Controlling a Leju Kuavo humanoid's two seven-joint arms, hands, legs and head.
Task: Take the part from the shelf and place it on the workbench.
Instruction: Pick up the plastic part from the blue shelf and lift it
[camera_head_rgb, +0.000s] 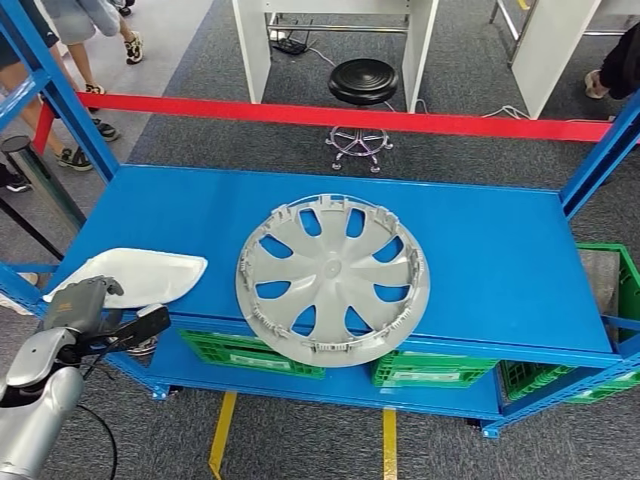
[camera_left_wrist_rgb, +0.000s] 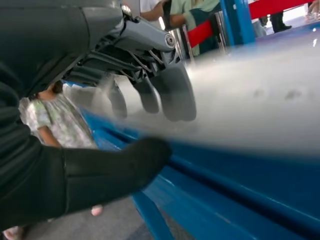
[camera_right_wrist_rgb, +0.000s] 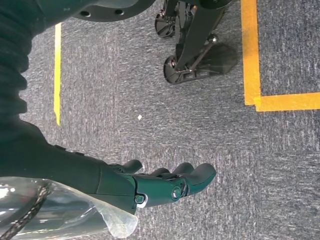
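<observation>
Plainly, the left hand (camera_head_rgb: 113, 325) was closing, fingers above and thumb below, on the white part (camera_head_rgb: 140, 275) at the blue shelf (camera_head_rgb: 483, 250) edge, nine o'clock from the hubcap (camera_head_rgb: 332, 278) (grasp unconfirmed). Next: clamp and lift. The right hand (camera_right_wrist_rgb: 166, 182) hung open, holding nothing.

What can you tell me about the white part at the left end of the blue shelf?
The white part is a flat, shallow, tray-like panel of smooth plastic by its look, with rounded corners and a slightly raised rim. It lies flat on the blue shelf, its near-left end overhanging the shelf's front edge. The left robot hand is at that end, fingers above the panel and thumb below the edge in the left wrist view; a firm grip cannot be confirmed. It lies apart from the silver hubcap.
</observation>
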